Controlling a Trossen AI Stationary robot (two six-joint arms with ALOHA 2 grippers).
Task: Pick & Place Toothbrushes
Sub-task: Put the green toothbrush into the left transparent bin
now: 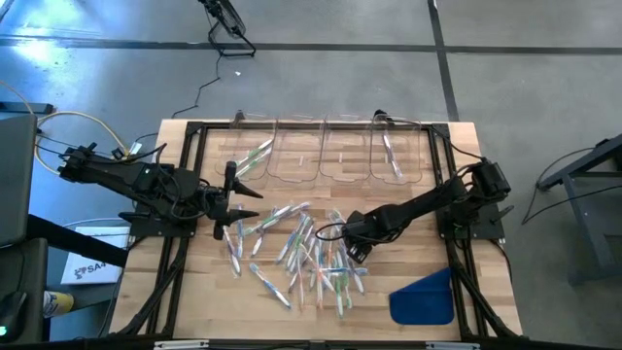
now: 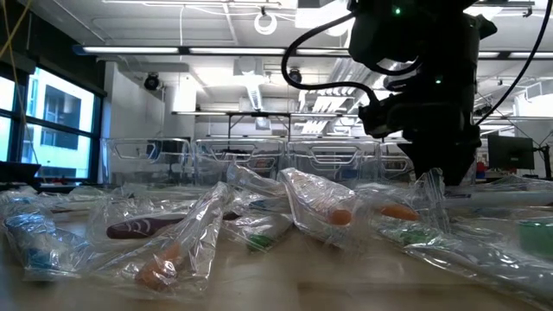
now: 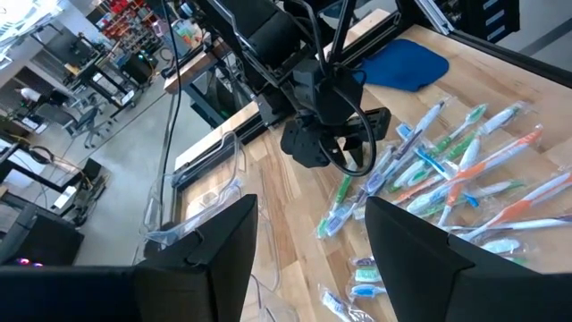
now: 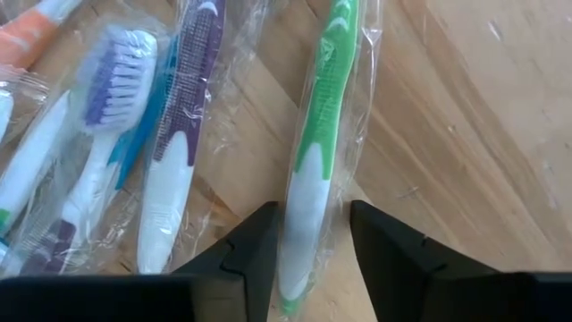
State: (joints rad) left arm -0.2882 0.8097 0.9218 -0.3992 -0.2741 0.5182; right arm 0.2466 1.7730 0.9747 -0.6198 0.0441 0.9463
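Observation:
Many wrapped toothbrushes [image 1: 301,248] lie flat and scattered on the wooden table, in green, orange, blue and purple. My right gripper [image 1: 355,245] [image 4: 311,246] is open and low over the pile. Its fingers stand on either side of a green-and-white toothbrush [image 4: 315,152] in a clear wrapper, at its white handle end. In the low view my right gripper [image 2: 432,194] reaches down among the wrappers. My left gripper [image 1: 229,206] [image 3: 313,259] is open and hangs above the pile's left edge, touching nothing. My right gripper comes from above, pointing down, with its fingers [image 4: 259,246] across the white handle end [image 4: 302,224] of the green toothbrush. The gap is about as wide as the wrapper; I cannot tell whether the fingers touch it. The toothbrush lies flat on the table.
Several clear bins [image 1: 330,151] stand in a row along the table's far edge; the leftmost [image 1: 255,156] and rightmost [image 1: 391,156] hold toothbrushes. A blue flat cloth-like piece [image 1: 425,297] lies near the right front corner. Bare wood shows at the near left.

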